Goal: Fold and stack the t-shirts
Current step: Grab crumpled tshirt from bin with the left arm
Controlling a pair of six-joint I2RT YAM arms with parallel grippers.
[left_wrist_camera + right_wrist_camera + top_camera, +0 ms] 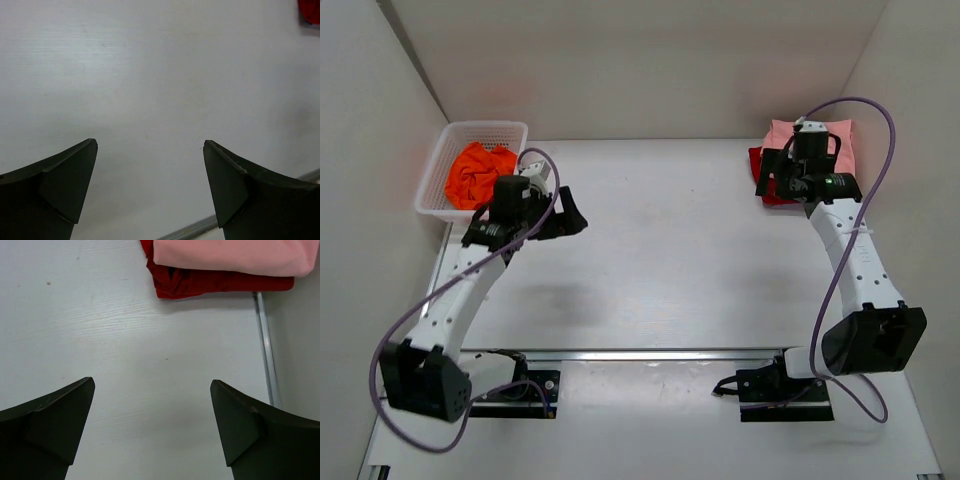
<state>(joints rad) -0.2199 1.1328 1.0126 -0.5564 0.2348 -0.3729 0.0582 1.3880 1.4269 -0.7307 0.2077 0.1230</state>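
On the left, the orange t-shirt [478,172] lies crumpled in the white basket [485,126], not yet folded; it looks like the last one to do. The left gripper [150,145] hangs just beside the basket, jaws spread and empty. The next move probably calls for reaching over the basket wall, which stands in the way. Across the table [660,250], the right gripper [152,382], likewise spread and empty, hovers near the pink t-shirt [230,255] stacked on the dark red t-shirt [200,285].
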